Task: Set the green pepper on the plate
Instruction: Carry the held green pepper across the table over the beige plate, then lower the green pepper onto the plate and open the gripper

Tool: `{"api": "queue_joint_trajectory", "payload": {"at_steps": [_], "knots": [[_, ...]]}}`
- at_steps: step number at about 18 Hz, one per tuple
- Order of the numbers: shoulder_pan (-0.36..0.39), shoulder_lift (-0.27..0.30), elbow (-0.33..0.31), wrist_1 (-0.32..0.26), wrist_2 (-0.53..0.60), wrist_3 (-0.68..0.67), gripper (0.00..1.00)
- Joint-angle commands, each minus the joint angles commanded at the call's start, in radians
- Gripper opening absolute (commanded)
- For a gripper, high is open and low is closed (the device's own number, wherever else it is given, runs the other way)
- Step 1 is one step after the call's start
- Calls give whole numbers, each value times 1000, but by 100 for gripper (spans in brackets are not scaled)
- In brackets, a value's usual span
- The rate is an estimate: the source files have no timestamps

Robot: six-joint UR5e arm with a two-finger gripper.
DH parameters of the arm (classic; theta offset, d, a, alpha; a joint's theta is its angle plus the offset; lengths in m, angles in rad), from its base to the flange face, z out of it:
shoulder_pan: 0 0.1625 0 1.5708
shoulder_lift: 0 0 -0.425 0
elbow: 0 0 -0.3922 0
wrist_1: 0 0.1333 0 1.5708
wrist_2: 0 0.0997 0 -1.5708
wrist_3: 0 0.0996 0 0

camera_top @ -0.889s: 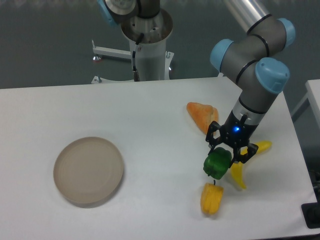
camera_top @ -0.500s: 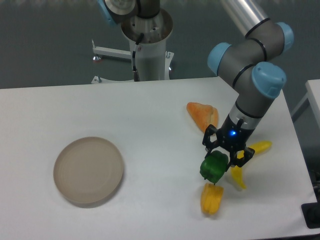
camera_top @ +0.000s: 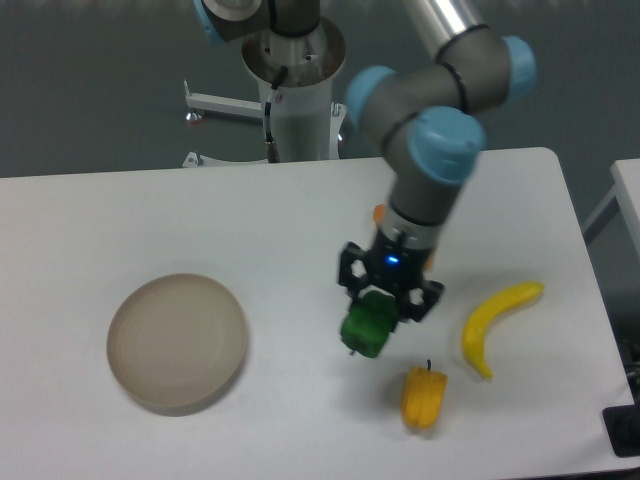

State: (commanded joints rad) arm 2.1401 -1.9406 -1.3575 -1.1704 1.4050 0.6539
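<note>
My gripper point(camera_top: 375, 318) is shut on the green pepper point(camera_top: 367, 327) and holds it above the table, right of the middle. The pepper is glossy dark green and hangs below the black fingers. The plate point(camera_top: 177, 341), round and beige with a low rim, lies at the front left, well apart from the gripper.
A yellow-orange pepper point(camera_top: 423, 397) lies on the table just below and right of the gripper. A banana point(camera_top: 492, 324) lies to the right. An orange item is mostly hidden behind the arm point(camera_top: 432, 180). The robot base point(camera_top: 295, 80) stands at the back.
The gripper has carried the green pepper to the left, away from the banana and the yellow-orange pepper, towards the plate. The arm now covers the orange item.
</note>
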Motion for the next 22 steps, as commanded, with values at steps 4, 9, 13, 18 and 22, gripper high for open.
{"api": "queue_joint_trajectory", "payload": {"at_steps": [4,9,13,18,22], "knots": [[-100,23,-61,11,37,-143,37],[-226,-29,-63,23,37,-281,37],[-292,-84,-63,118,48,-367,37],[-325,-144,-57,167,40,-340,37],[-333,-173,-66,201,37,-251,37]]}}
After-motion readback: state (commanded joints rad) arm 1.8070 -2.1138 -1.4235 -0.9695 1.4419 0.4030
